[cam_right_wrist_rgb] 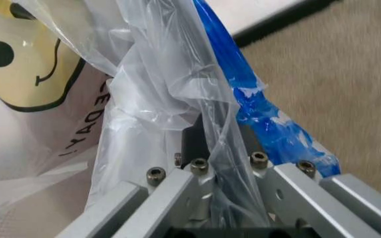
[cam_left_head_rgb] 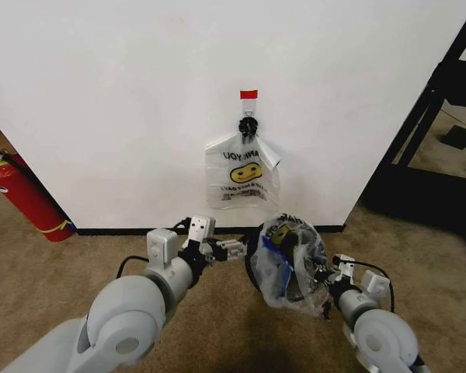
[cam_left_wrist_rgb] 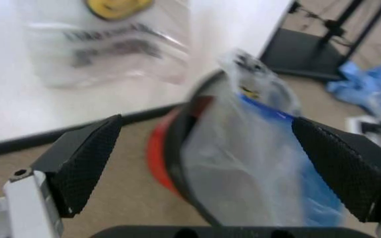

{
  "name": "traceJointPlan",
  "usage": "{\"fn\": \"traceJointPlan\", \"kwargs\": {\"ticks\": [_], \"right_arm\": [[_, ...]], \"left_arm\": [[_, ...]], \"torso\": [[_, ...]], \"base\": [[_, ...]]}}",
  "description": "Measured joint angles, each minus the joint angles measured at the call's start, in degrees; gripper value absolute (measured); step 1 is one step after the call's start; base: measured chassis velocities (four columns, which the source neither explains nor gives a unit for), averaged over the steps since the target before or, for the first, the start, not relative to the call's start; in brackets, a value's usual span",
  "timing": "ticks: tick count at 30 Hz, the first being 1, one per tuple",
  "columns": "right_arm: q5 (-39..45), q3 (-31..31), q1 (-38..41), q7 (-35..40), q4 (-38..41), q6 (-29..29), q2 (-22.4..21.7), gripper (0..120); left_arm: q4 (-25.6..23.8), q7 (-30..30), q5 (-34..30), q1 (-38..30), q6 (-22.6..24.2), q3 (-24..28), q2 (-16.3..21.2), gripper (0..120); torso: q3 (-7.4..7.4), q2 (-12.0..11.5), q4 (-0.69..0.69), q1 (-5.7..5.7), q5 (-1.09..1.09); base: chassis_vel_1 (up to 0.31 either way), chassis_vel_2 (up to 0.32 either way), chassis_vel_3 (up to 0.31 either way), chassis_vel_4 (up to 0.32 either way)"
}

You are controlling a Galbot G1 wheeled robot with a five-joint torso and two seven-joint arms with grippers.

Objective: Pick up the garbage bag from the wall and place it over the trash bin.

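Note:
The garbage bag (cam_left_head_rgb: 286, 256), thin clear plastic with a yellow smiley and blue patches, is draped over the trash bin (cam_left_head_rgb: 252, 264), a black mesh bin on the carpet just in front of the wall (cam_left_head_rgb: 101, 93). My right gripper (cam_left_head_rgb: 322, 281) is at the bag's right side and is shut on its plastic; in the right wrist view the garbage bag (cam_right_wrist_rgb: 157, 84) is bunched between the right gripper (cam_right_wrist_rgb: 207, 163) fingers. My left gripper (cam_left_head_rgb: 230, 249) stands open just left of the bin. The left wrist view has the left gripper (cam_left_wrist_rgb: 207, 126) facing the trash bin (cam_left_wrist_rgb: 156, 153) and the garbage bag (cam_left_wrist_rgb: 257, 148).
A second smiley bag (cam_left_head_rgb: 245, 171) with a black knot and red tag hangs on the wall above the bin. A red fire extinguisher (cam_left_head_rgb: 27, 198) leans at the far left. A black shelf frame (cam_left_head_rgb: 435, 116) stands at the right. Brown carpet surrounds the bin.

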Motion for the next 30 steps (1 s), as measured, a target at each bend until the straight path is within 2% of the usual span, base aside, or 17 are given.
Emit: {"fn": "traceJointPlan", "kwargs": {"ticks": [6, 10, 18, 21, 25, 30], "right_arm": [[0.21, -2.60, -0.28, 5.93, -0.04, 1.22, 5.57, 0], [-0.98, -3.37, 0.14, 6.17, -0.63, 1.44, 6.72, 0], [-2.48, -4.17, 0.68, 5.87, -1.23, 1.47, 6.03, 0], [-2.57, -4.16, 0.68, 5.69, -1.29, 1.43, 5.58, 0], [-3.49, -4.30, 0.38, 3.99, -1.31, 1.58, 4.44, 0], [-3.44, -4.57, 0.54, 3.84, -1.28, 1.66, 4.10, 0]], "left_arm": [[-2.25, 5.63, 2.37, 2.55, -1.56, 2.78, 0.35, 100], [-2.28, 7.46, 2.37, 2.79, -1.65, 3.68, 1.18, 98], [-2.28, 9.48, 3.99, 0.38, -1.51, 7.61, 1.12, 97], [-2.28, 9.88, 5.74, -0.76, -1.48, 10.76, 0.89, 96], [-2.27, 10.67, 8.63, -1.05, -1.77, 15.95, 0.14, 88], [-1.06, 10.54, 10.07, -1.91, -1.80, 18.04, -1.28, 85]], "torso": [[0.00, 0.00, -0.02, 0.00, -0.01], [0.00, 0.00, -0.02, 0.00, 0.00], [0.00, 0.00, -0.02, 0.00, 0.00], [0.00, 0.00, -0.02, 0.00, 0.01], [0.00, 0.00, -0.01, 0.00, 0.01], [0.00, 0.00, -0.02, 0.00, 0.01]], "base": [[0.000, 0.000, 0.000, 0.000], [0.000, 0.000, 0.000, 0.000], [0.000, 0.000, 0.000, 0.000], [0.000, 0.000, 0.000, 0.000], [0.000, 0.000, 0.000, 0.000], [0.000, 0.000, 0.000, 0.000]]}}
